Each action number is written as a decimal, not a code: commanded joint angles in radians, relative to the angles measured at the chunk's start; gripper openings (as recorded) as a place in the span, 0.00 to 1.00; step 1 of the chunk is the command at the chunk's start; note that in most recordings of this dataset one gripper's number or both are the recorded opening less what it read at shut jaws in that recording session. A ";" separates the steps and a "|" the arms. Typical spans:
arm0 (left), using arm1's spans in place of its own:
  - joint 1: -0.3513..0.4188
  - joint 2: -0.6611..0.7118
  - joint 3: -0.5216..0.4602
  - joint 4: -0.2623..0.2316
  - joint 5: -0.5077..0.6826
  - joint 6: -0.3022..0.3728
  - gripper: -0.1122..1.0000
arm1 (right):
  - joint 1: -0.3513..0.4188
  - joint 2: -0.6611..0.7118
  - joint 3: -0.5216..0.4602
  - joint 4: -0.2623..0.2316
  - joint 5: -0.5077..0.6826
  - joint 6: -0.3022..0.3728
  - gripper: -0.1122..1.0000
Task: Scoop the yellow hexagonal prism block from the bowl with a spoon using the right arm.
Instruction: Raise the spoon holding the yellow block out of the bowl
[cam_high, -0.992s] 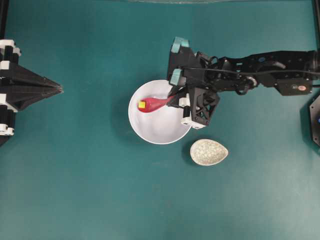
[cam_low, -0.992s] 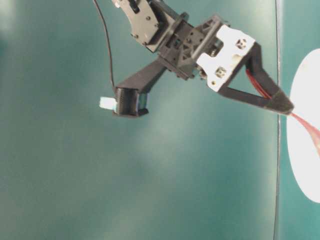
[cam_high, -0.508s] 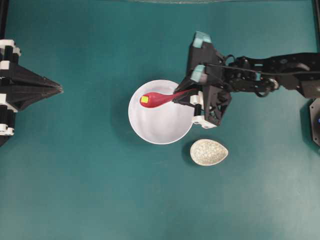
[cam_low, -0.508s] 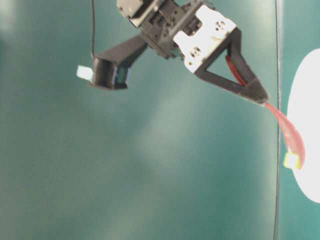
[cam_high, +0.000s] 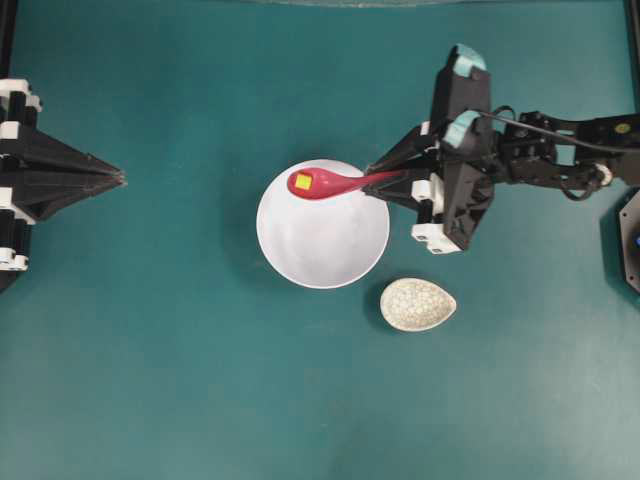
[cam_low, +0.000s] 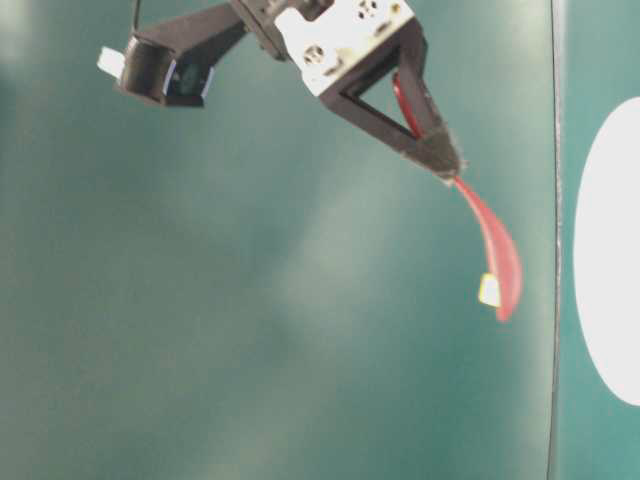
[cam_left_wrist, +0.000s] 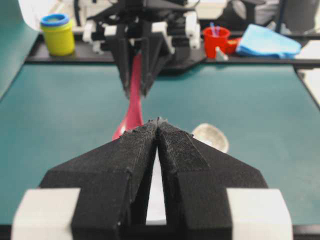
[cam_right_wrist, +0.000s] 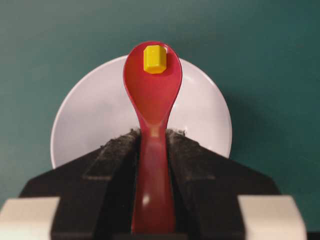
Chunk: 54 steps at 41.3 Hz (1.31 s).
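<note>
Overhead view: green surface (cam_high: 180, 380), white bowl (cam_high: 322, 235) near centre, right arm (cam_high: 560, 165) reaching in from the right. Right gripper (cam_high: 385, 180) pinches the handle of the spoon (cam_high: 325, 183), pads pressed on both sides of it. Scoop sits over the bowl's far rim; table-level view shows it raised clear of the bowl. Yellow hexagonal prism block (cam_high: 302, 182) rides near the scoop's tip.

Judgement: scoop looks done, lift in hand. Next move calls for a level, slow carry; the block sits far forward and could slide off on any tilt.

Around: speckled teardrop dish (cam_high: 418, 304) just beside the bowl, on the gripper's side. Left gripper (cam_high: 115, 178) parked well apart at the left edge, tips pressed together, nothing held. Nothing obstructs the path upward.
</note>
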<state>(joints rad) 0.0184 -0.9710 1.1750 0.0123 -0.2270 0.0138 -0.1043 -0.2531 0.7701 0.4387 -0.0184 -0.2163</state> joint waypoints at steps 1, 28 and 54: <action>0.002 0.003 -0.028 0.003 -0.008 0.000 0.16 | 0.006 -0.046 0.002 0.005 -0.023 0.000 0.32; 0.000 -0.005 -0.028 0.003 -0.009 -0.003 0.16 | 0.008 -0.186 0.075 -0.034 -0.025 -0.015 0.32; 0.002 -0.005 -0.028 0.003 -0.005 -0.012 0.16 | 0.008 -0.183 0.069 -0.037 -0.109 -0.015 0.32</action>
<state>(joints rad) 0.0184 -0.9802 1.1750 0.0123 -0.2270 0.0031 -0.0997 -0.4218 0.8560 0.4034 -0.1074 -0.2301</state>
